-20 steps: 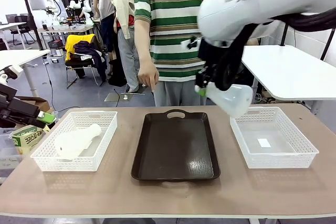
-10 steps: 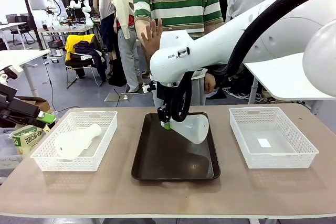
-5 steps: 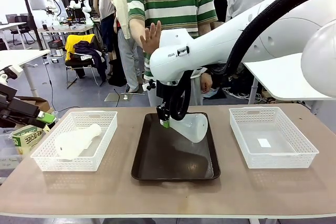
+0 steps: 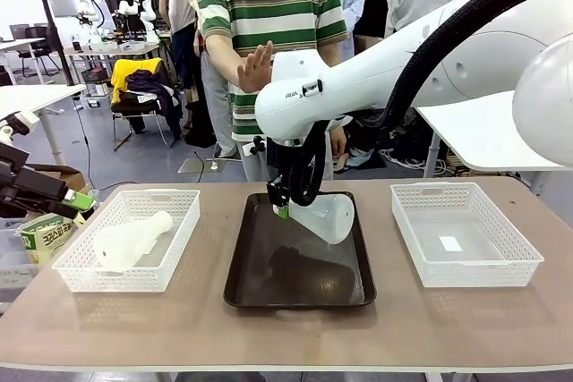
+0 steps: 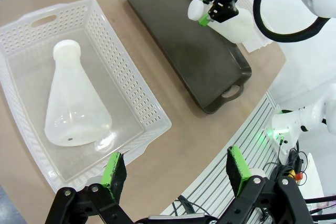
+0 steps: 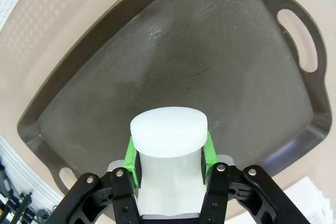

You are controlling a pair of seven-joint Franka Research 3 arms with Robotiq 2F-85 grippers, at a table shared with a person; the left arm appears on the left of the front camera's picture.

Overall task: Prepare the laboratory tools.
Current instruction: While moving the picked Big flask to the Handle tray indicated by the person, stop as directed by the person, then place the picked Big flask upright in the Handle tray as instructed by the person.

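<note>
One frosted-white conical flask [image 4: 328, 216] hangs tilted low over the far right part of the dark brown tray [image 4: 269, 266]. My right gripper [image 4: 282, 205] is shut on its neck. In the right wrist view the green pads clamp just under the flask's white rim [image 6: 168, 128], with the tray [image 6: 173, 56] below. I cannot tell whether its base touches the tray. A second flask [image 4: 130, 239] lies on its side in the left white basket [image 4: 179, 248]. My left gripper [image 5: 176, 174] hangs open above that basket's near corner, off the table's left edge [image 4: 79, 200], with the lying flask [image 5: 73, 108] ahead.
An empty white basket [image 4: 515, 261] stands at the right of the table. A person in a striped shirt stands behind the far edge with one hand [image 4: 258, 67] raised. A green carton [image 4: 45, 234] sits off the table at the left.
My right arm has carried the flask from above the right basket down over the tray, and has hardly moved in the last half second. The person has stepped to the left.
</note>
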